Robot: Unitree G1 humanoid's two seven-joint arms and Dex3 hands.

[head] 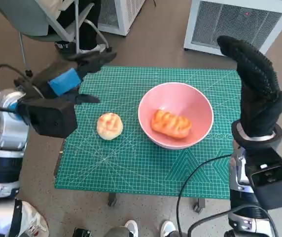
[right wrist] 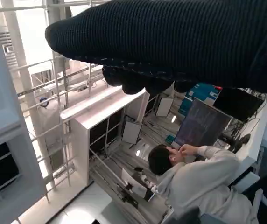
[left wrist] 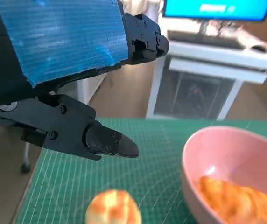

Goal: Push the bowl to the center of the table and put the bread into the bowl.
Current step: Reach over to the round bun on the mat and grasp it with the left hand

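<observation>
A pink bowl stands near the middle of the green mat, a little to the right, with an orange-glazed long bread lying inside it. A round pale bun lies on the mat just left of the bowl. My left hand hovers over the mat's left edge, above and left of the bun, fingers apart and holding nothing. The left wrist view shows its fingers above the bun, with the bowl beside it. My right hand is raised at the table's right edge, fingers pointing up, empty.
The green cutting mat covers the small table. A chair stands behind the left corner and white cabinets behind the table. Shoes show at the front edge. A seated person appears in the right wrist view.
</observation>
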